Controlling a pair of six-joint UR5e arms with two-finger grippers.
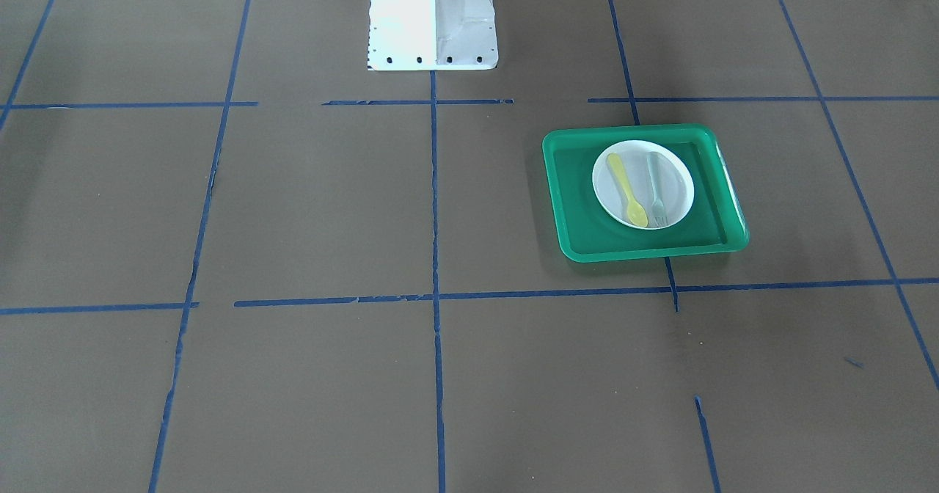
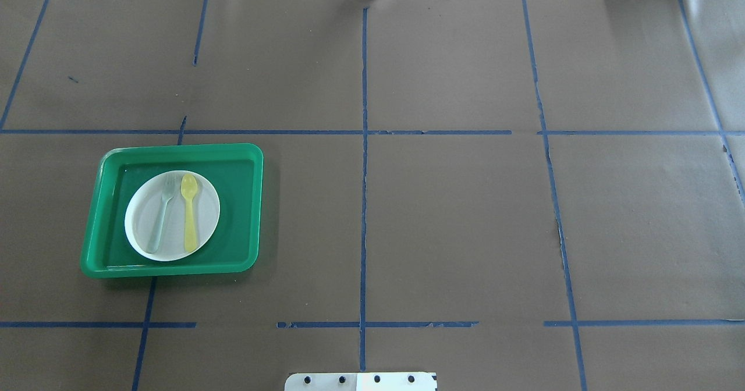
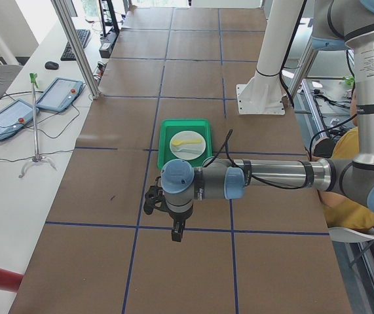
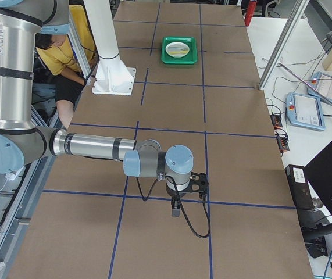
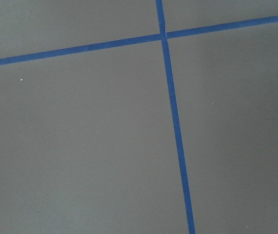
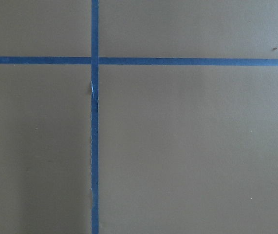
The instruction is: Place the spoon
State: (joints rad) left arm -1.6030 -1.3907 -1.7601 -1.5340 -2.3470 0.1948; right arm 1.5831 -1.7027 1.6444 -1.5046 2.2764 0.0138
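Observation:
The yellow spoon lies flat on a white plate beside a pale grey-green fork. The plate sits in a green tray. In the overhead view the spoon is right of the fork on the plate, on the table's left half. My left gripper shows only in the exterior left view, well in front of the tray. My right gripper shows only in the exterior right view, far from the tray. I cannot tell whether either is open or shut. Both wrist views show only table.
The brown table carries a grid of blue tape lines. The robot's white base stands at the table's edge. A person in yellow sits behind the robot. Tablets and cables lie on the side bench.

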